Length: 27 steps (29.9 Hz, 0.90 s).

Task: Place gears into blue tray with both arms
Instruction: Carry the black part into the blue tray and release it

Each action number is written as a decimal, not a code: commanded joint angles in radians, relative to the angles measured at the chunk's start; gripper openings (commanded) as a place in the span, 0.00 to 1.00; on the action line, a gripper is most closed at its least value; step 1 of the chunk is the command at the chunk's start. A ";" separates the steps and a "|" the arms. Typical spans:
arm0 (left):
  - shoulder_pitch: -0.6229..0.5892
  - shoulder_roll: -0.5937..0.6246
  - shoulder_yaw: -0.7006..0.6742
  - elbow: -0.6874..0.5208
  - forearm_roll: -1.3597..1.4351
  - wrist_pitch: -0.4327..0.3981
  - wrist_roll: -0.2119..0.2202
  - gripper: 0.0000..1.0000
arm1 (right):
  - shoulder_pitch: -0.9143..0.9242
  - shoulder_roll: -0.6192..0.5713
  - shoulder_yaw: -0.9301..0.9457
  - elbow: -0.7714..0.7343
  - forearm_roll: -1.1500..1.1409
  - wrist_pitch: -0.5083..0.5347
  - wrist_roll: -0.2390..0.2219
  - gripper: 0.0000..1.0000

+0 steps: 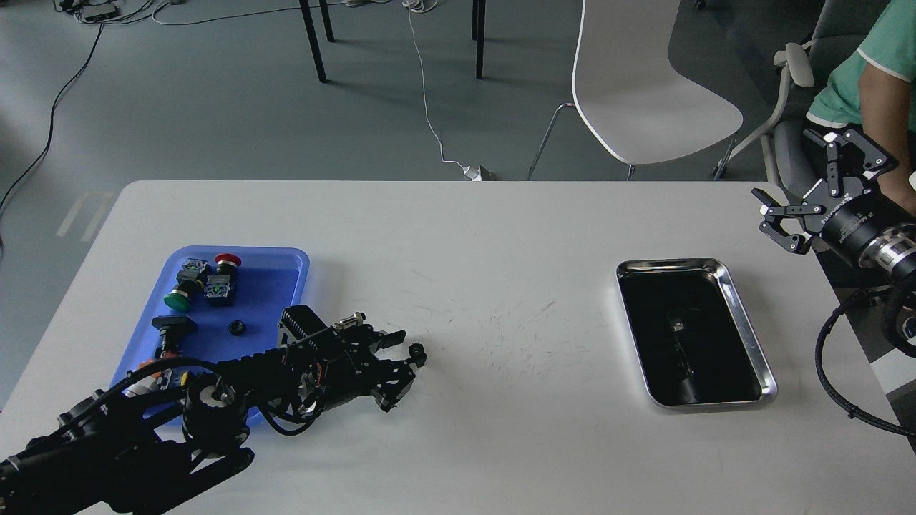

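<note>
Reaching in from the lower left of the frame, the left arm's gripper [409,361] lies low over the white counter [501,236], just right of the blue tray [290,261]. Its fingers [392,338] are closed on a small black gear [417,352], held at the fingertips above the bare counter surface. A second gear [237,327] lies inside the blue tray, near its middle. The tray also holds push-button switches: a red-capped switch [227,260] and a green-capped switch [176,300] in its upper part, and a black-capped switch [172,325] at its left side. The right gripper [823,175] is raised at the right edge of the frame, fingers spread apart and empty. A steel tray [748,315] with a dark interior sits on the right part of the counter.
</note>
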 commanded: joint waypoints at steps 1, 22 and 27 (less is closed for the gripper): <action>0.000 0.000 0.001 0.006 0.000 -0.004 -0.002 0.21 | 0.003 0.001 0.000 0.000 0.000 0.000 0.000 0.97; -0.069 0.185 -0.033 -0.107 0.000 0.034 -0.017 0.04 | 0.006 0.001 0.000 0.000 0.000 0.000 0.000 0.97; -0.095 0.360 -0.051 -0.209 0.000 0.036 -0.028 0.04 | 0.009 0.000 0.002 0.000 0.000 0.000 0.000 0.97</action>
